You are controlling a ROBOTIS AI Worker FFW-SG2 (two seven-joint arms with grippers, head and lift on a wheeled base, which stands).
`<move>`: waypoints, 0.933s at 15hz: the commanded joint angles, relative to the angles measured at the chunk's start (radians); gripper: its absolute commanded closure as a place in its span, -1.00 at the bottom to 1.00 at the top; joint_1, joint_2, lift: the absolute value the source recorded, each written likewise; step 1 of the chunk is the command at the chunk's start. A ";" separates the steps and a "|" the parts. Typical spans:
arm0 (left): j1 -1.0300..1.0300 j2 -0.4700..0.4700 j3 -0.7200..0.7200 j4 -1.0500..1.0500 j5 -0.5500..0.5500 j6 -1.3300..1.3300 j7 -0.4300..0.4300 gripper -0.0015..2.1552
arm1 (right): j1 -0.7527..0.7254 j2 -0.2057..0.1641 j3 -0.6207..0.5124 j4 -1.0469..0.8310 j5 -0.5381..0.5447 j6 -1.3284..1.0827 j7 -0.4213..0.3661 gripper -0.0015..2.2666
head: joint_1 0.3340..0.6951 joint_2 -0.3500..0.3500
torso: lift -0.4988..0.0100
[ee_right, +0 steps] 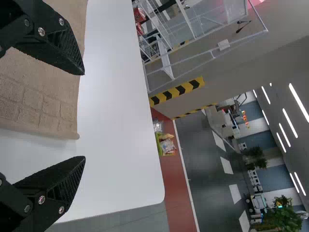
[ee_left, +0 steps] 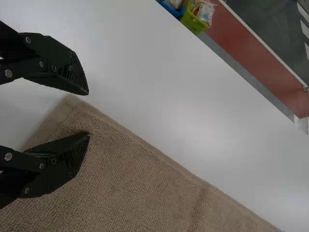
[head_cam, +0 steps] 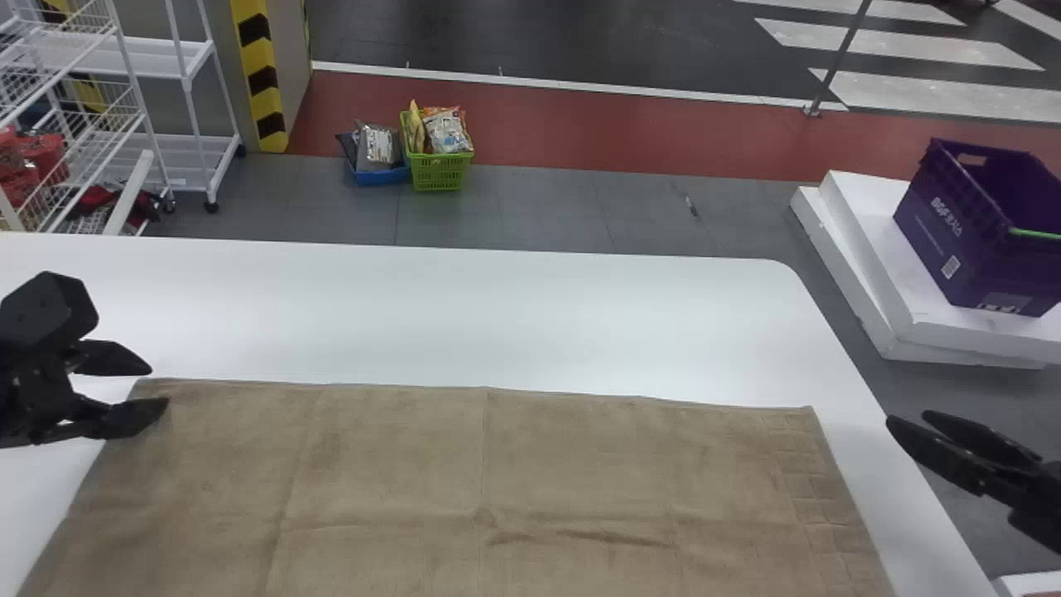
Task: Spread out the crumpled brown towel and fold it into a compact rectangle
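The brown towel (head_cam: 398, 464) lies spread out, nearly flat, on the white table (head_cam: 414, 315), with a few creases across it and a band of small squares along its right side. The left gripper (head_cam: 158, 388) is at the towel's far left corner, its fingers parted; one is over the cloth, the other just past the far edge, and nothing is between them. Whether the finger over the cloth touches it cannot be told. The right gripper (head_cam: 907, 416) is off to the right of the towel's far right corner, apart from the cloth, its fingers also spread and holding nothing. On the floor beyond the table, a green basket (head_cam: 438, 172) of packets stands beside a blue basket (head_cam: 380, 177). To the right, a purple crate (head_cam: 953, 240) rests on white slabs (head_cam: 870, 199).
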 commanded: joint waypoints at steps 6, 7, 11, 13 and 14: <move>-0.013 0.000 -0.005 0.015 -0.004 0.000 0.012 -0.38 | -0.005 -0.008 -0.001 0.034 0.000 -0.025 0.000 -0.79 | 1.00 -0.49 | 0.46; -0.015 0.000 -0.005 0.015 -0.005 0.000 0.012 -0.38 | -0.006 -0.008 -0.001 0.038 0.000 -0.028 -0.002 -0.79 | 1.00 -0.49 | 0.46; -0.015 0.000 -0.009 0.024 -0.008 0.000 0.010 -0.33 | -0.014 -0.010 0.001 0.050 0.000 -0.031 -0.002 -0.79 | 1.00 -0.50 | 0.46; -0.015 0.000 -0.009 0.026 -0.012 0.000 0.012 -0.32 | -0.016 -0.011 0.001 0.053 0.000 -0.031 -0.002 -0.79 | 1.00 -0.51 | 0.46; -0.015 0.000 -0.009 0.027 -0.013 -0.003 0.012 -0.32 | -0.017 -0.014 0.001 0.057 0.000 -0.034 -0.002 -0.79 | 1.00 -0.51 | 0.46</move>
